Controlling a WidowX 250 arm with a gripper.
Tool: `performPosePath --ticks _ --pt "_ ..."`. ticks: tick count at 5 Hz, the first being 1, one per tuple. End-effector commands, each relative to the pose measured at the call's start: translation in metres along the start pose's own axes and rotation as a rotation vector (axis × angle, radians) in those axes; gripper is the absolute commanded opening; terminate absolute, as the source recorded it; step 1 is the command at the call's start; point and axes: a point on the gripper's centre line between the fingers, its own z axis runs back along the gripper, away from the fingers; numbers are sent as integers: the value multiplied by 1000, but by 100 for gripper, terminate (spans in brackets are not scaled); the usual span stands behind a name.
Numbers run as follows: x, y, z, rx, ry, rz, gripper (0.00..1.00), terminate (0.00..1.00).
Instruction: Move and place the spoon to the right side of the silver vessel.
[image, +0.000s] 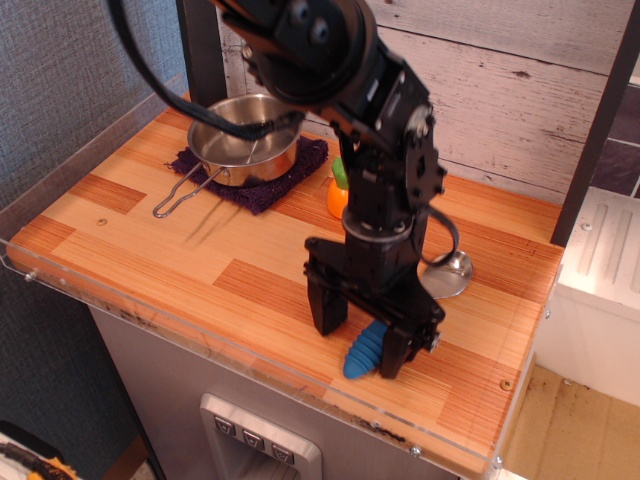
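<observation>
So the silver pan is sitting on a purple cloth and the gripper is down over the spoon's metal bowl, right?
Not quite. In the observation.image view the gripper is down over the blue handle of the spoon, not its metal bowl. The silver pan does sit on the purple cloth.

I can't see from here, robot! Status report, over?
Gripper open, jaws straddling the spoon's blue handle. Spoon flat on the table, not lifted. Silver vessel far back-left on purple cloth. Orange toy between, behind the arm.
</observation>
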Motion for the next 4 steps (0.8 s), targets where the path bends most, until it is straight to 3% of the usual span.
performPosePath --ticks 1,2,3,4 --pt "3 -2 2 17 -33 -35 0 0" --pt "3 -5 19 11 -65 -48 0 0" --pt "3 3 56 -4 -141 -52 0 0" --pt "-5 42 99 47 -202 39 0 0"
